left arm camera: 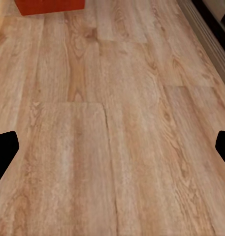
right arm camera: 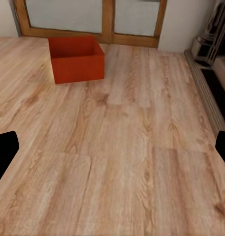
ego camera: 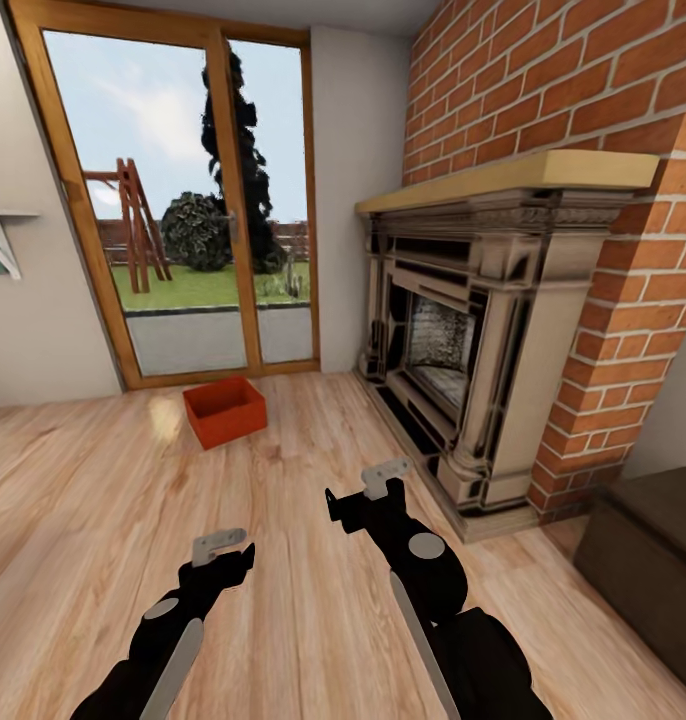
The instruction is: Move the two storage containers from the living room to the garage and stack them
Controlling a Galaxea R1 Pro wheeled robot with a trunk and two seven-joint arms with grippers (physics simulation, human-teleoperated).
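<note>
We see one orange-red storage container point(ego camera: 224, 410) point(right arm camera: 76, 59) point(left arm camera: 49, 6) sitting upright on the light wood plank floor point(ego camera: 283, 540) of the living room, just before the wood-framed glass doors point(ego camera: 178, 200) (open top, nothing visible inside), slightly skewed to the planks.

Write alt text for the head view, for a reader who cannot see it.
An orange-red storage container sits on the light wood plank floor before wood-framed glass doors. A brick fireplace stands at the right. Both black arms reach forward, left gripper and right gripper empty above the floor.
</note>
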